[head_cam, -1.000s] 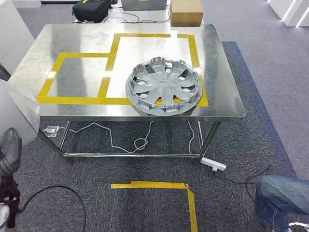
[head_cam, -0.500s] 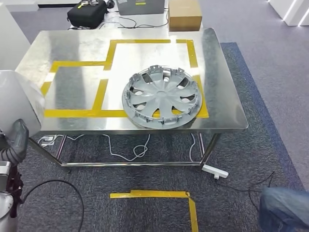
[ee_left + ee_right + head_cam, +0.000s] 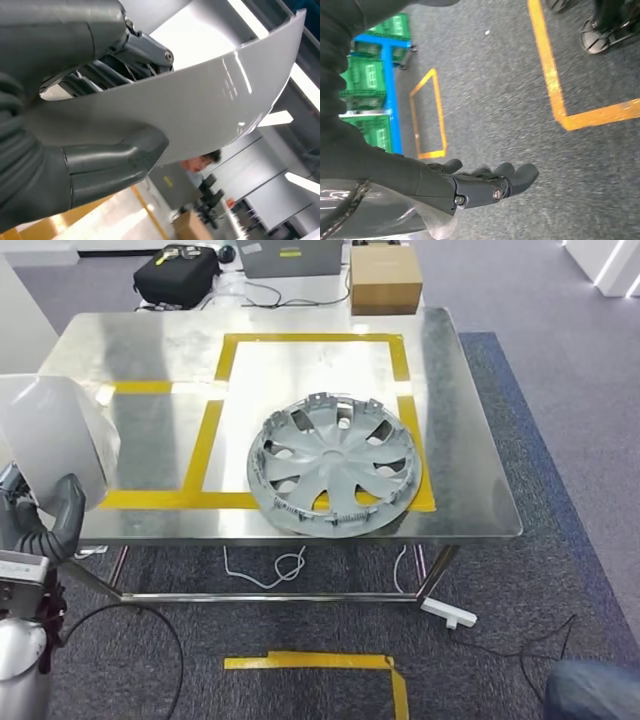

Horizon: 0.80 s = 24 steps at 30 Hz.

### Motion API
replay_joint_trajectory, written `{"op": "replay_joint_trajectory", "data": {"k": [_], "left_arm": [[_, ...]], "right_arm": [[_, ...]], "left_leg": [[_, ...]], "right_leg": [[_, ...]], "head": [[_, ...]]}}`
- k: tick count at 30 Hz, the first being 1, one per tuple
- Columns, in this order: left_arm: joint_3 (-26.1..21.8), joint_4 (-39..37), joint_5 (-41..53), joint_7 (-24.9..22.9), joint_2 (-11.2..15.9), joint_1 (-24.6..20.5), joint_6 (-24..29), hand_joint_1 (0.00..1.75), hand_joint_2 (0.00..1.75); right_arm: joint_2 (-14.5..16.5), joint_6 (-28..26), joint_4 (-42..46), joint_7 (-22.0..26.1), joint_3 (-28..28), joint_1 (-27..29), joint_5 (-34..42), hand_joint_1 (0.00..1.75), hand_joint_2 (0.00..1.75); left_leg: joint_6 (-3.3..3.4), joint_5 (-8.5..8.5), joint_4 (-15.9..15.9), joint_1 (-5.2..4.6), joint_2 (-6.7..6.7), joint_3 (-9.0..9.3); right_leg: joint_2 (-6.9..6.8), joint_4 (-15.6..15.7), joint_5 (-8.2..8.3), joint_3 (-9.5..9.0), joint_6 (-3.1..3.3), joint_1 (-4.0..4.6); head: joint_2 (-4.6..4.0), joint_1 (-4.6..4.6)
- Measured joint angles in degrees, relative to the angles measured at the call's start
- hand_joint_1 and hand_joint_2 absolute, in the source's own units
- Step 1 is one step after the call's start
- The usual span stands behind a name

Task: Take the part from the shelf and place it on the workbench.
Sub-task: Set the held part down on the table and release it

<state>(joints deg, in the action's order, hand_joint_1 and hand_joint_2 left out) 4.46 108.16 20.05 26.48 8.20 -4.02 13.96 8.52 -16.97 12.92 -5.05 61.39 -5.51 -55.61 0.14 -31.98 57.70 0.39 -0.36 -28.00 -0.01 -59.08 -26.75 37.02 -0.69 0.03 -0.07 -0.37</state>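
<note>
My left hand holds a glossy pale grey curved part at the left of the head view, just off the workbench's near left corner. In the left wrist view the thumb and the dark fingers pinch the edge of the part. The steel workbench carries yellow taped rectangles. A grey wheel cover lies on its right rectangle. My right hand hangs over the carpet with its fingers stretched out and nothing in them.
A cardboard box and a black bag sit beyond the bench. Cables trail under it. Yellow tape marks the carpet in front. A person's jeans leg is at the lower right. Green crates stand on a blue frame.
The whole picture has shifted: the camera has come closer to the bench and tipped up. The part and my left hand sit higher and further right in the picture.
</note>
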Motion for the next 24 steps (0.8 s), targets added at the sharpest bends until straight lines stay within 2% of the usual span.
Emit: {"op": "replay_joint_trajectory", "data": {"k": [2,3,4,6,7,8,9,11,13,15,18,19,21,22,23,24], "left_arm": [[0.30,-0.43,0.02,-0.20,0.05,-0.45,-0.02,1.75,1.75],[0.45,-0.62,0.02,-0.27,0.09,-0.73,0.01,1.75,1.75],[0.61,-0.87,0.02,-0.43,0.13,-1.01,0.05,1.75,1.75],[0.94,-1.51,0.16,-1.12,0.17,-1.36,0.21,1.75,1.75],[1.09,-1.93,0.41,-1.72,0.17,-1.47,0.34,1.75,1.75],[1.21,-2.34,0.72,-2.35,0.17,-1.60,0.46,1.75,1.75],[1.32,-2.77,1.10,-2.98,0.16,-1.80,0.60,1.75,1.75],[1.60,-3.60,1.86,-4.03,0.15,-2.55,0.74,1.75,1.75],[2.33,-5.02,3.64,-5.31,0.20,-4.00,0.85,1.75,1.75],[3.36,-6.84,6.50,-6.78,0.40,-5.40,0.98,1.75,1.75],[5.01,-9.29,11.05,-8.52,0.66,-7.12,1.60,1.75,1.75],[5.65,-10.20,12.73,-9.12,0.75,-7.90,1.91,1.75,1.75],[6.95,-12.19,15.75,-10.15,1.09,-9.33,2.28,1.75,1.75],[7.56,-13.18,16.98,-10.59,1.32,-9.81,2.28,1.75,1.75],[8.15,-14.13,18.16,-10.96,1.58,-10.15,2.27,1.75,1.75],[8.73,-14.96,19.46,-11.34,1.91,-10.44,2.31,1.75,1.75]], "right_arm": [[0.00,-0.02,0.00,-0.11,-0.01,0.03,-0.15,0.00,1.75],[0.00,-0.03,0.00,-0.20,-0.01,0.02,-0.20,0.00,1.75],[0.00,-0.03,0.00,-0.26,-0.01,-0.02,-0.26,0.00,1.75],[0.00,-0.04,0.00,-0.19,-0.02,-0.10,-0.37,0.00,1.75],[0.00,-0.05,0.00,-0.15,-0.03,-0.10,-0.43,0.00,1.75],[0.00,-0.07,0.00,-0.10,-0.03,-0.08,-0.48,0.00,1.75],[0.00,-0.08,0.00,-0.11,-0.03,-0.06,-0.52,0.00,1.75],[0.04,-0.08,-0.02,-0.16,-0.03,-0.03,-0.61,0.00,1.75],[0.15,-0.05,-0.07,-0.19,-0.03,-0.07,-0.70,0.00,1.75],[0.22,0.03,-0.11,-0.13,-0.04,-0.25,-0.85,0.00,1.75],[0.21,0.10,-0.11,-0.15,-0.07,-0.34,-1.11,0.00,1.75],[0.20,0.11,-0.11,-0.19,-0.08,-0.35,-1.20,0.00,1.75],[0.19,0.17,-0.11,-0.27,-0.09,-0.34,-1.31,0.00,1.75],[0.18,0.22,-0.11,-0.27,-0.10,-0.31,-1.37,0.00,1.75],[0.17,0.28,-0.11,-0.27,-0.10,-0.28,-1.42,0.00,1.75],[0.15,0.34,-0.11,-0.29,-0.10,-0.25,-1.51,0.00,1.75]], "left_leg": [[-0.53,-0.10,1.11,0.06,0.09,-0.10],[-0.77,-0.46,3.10,0.10,0.12,-1.01],[-1.03,-1.38,6.25,0.14,0.16,-2.69],[-1.38,-4.37,13.54,0.16,0.17,-7.16],[-1.41,-5.36,15.95,0.16,0.17,-9.03],[-1.30,-5.23,16.75,0.14,0.17,-10.13],[-1.04,-3.78,15.67,0.09,0.17,-10.34],[0.10,1.66,9.16,-0.35,0.18,-8.68],[1.39,4.15,3.59,-1.02,0.14,-6.94],[1.96,4.09,2.06,-1.37,0.08,-6.47],[2.12,5.50,0.56,-0.80,0.17,-5.83],[2.16,5.71,0.20,-0.56,0.22,-5.66],[2.26,5.71,0.12,-0.48,0.23,-5.66],[2.26,5.68,0.14,-0.47,0.23,-5.69],[2.23,5.64,0.15,-0.43,0.24,-5.68],[2.15,5.58,0.19,-0.37,0.24,-5.65]], "right_leg": [[0.09,0.15,0.04,-0.92,0.82,-0.15],[0.11,0.29,-0.06,-1.49,1.14,-0.24],[0.12,0.43,-0.30,-2.01,1.39,-0.28],[0.19,0.49,-0.91,-2.79,1.76,-0.19],[0.25,0.49,-1.21,-3.14,1.82,-0.09],[0.33,0.49,-1.50,-3.52,1.87,0.03],[0.42,0.49,-1.78,-3.96,1.90,0.19],[0.52,0.53,-2.29,-4.79,1.92,0.45],[0.52,0.54,-2.69,-5.13,1.70,0.62],[0.43,0.57,-2.89,-5.13,1.22,0.64],[0.45,-0.92,-4.22,-4.43,-0.03,0.64],[0.46,-3.04,-5.48,-3.34,-0.47,0.55],[0.45,-9.83,-8.61,0.24,-1.10,0.11],[0.41,-12.94,-9.60,1.98,-1.37,-0.13],[0.39,-14.50,-9.59,3.00,-1.61,-0.35],[0.35,-14.03,-8.54,3.02,-1.81,-0.52]], "head": [[0.01,-0.13],[0.01,-0.15],[0.01,-0.20],[0.01,-0.21],[0.01,-0.21],[0.01,-0.21],[0.01,-0.21],[0.01,-0.18],[0.01,-0.18],[0.01,-0.28],[0.01,-0.33],[0.01,-0.27],[0.01,-0.21],[0.01,-0.23],[0.01,-0.25],[0.01,-0.24]]}}
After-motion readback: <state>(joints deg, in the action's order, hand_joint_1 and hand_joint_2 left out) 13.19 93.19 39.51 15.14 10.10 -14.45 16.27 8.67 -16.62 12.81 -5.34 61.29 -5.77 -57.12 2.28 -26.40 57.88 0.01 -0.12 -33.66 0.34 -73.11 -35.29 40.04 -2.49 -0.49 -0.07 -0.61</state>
